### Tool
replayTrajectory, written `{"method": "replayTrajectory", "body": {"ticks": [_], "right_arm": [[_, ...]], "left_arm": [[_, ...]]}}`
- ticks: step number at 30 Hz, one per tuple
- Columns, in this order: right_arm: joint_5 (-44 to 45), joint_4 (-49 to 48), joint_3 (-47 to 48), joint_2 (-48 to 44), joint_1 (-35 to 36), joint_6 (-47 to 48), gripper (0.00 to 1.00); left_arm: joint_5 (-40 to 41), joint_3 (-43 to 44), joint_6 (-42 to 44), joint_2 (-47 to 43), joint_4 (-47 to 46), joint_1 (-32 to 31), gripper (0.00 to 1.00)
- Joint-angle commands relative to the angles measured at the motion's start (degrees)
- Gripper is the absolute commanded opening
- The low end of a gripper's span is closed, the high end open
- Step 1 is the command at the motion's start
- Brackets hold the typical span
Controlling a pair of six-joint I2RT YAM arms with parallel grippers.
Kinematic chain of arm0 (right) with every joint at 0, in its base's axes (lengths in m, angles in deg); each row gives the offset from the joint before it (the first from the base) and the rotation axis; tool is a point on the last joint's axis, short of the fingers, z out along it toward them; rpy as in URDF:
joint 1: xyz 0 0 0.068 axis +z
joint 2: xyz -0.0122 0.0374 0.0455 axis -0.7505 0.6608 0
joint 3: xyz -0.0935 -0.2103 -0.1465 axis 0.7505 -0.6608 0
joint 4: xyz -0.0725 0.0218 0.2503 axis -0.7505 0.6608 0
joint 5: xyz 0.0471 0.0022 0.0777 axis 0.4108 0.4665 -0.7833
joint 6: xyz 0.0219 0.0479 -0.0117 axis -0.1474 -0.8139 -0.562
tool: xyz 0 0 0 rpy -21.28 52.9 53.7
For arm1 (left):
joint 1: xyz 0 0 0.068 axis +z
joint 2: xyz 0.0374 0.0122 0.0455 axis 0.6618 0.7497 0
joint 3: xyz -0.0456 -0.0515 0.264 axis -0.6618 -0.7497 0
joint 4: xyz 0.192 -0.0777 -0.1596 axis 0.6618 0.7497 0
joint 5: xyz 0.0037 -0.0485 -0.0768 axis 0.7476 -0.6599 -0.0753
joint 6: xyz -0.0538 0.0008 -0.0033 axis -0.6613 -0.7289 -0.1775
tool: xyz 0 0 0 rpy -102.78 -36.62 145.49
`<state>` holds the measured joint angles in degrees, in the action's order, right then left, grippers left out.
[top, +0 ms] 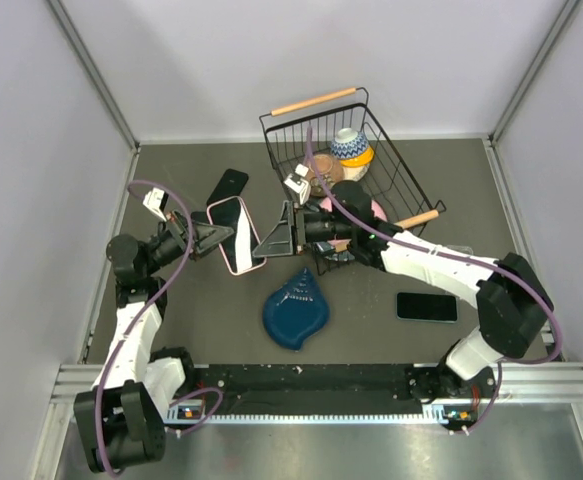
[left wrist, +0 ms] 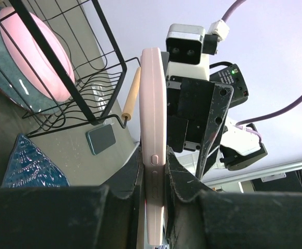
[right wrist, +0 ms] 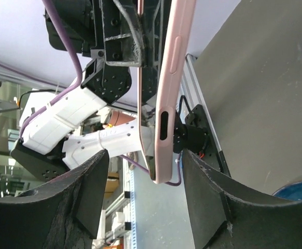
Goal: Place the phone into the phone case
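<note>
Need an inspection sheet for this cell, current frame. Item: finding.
Surface: dark grey table, no spills seen.
Job's things: pink phone case held off the table. Black phone lies behind it, and a second phone lies near the right arm. Cannot tell whether the case is loaded.
Clutter: blue shell-shaped dish; wire basket holding bowls.
Grippers: left end effector is clamped on the case edges. Right end effector is open, its fingers either side of the case without touching it.
Cables: purple cable loops on each arm, and the right arm's crosses the basket.
Surroundings: plain enclosure walls; nothing else seen.
</note>
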<state>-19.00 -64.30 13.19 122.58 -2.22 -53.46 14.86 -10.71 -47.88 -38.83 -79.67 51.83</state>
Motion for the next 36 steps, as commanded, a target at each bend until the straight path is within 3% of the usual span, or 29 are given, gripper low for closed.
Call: {"method": "replayTrajectory", "body": {"ticks": [1,3,6,8,11,12,14,20,21,23,24,29,32,36], "right_arm": [[-0.2,-4.4,0.5,-0.5,2.7,-0.6,0.57],[0.4,-5.0,0.7,-0.1,3.4,-1.4,0.54],[1.8,-6.2,0.0,-0.3,3.7,-2.7,0.42],[3.0,-6.8,-0.9,-0.5,3.8,-3.8,0.35],[4.6,-9.2,-1.8,-0.8,3.7,-7.3,0.12],[5.0,-10.3,-1.9,-0.7,3.8,-9.3,0.00],[5.7,-10.7,-1.6,-0.6,4.0,-10.7,0.00],[7.1,-6.6,-0.3,-1.0,4.0,-6.0,0.00],[7.2,-5.5,0.0,-1.4,4.1,-4.5,0.14],[8.3,-0.5,1.2,-3.3,3.9,0.6,0.30],[8.6,1.1,1.9,-4.0,3.7,2.2,0.44],[7.8,9.2,5.2,-6.8,0.8,8.6,0.82],[6.2,10.0,5.9,-7.5,-2.2,9.9,0.85],[2.5,11.9,7.7,-7.8,-4.7,11.9,0.79]], "left_arm": [[0.9,0.8,-1.6,-0.6,-6.0,0.1,0.00],[0.9,0.8,-1.1,-0.3,-5.8,0.1,0.00],[0.8,1.1,2.9,-0.5,-3.1,0.1,0.00],[0.8,2.3,7.3,-0.8,3.6,0.2,0.00],[1.7,5.2,20.5,-1.1,18.2,0.0,0.00],[2.5,6.0,26.7,-1.5,22.3,-0.7,0.00],[3.7,7.3,29.8,-1.9,26.8,-2.0,0.00],[1.1,7.1,27.8,-2.9,24.2,-3.3,0.00],[0.2,6.6,25.4,-2.9,21.5,-3.4,0.00],[-1.4,5.7,22.0,-3.1,18.0,-4.0,0.00],[-2.1,4.6,18.1,-3.2,12.5,-4.2,0.00],[-4.5,4.3,13.1,-3.4,6.1,-6.3,0.00],[-5.7,4.9,13.0,-2.8,4.9,-8.5,0.00],[-8.5,4.7,9.2,-0.2,-1.6,-10.2,0.00]]}}
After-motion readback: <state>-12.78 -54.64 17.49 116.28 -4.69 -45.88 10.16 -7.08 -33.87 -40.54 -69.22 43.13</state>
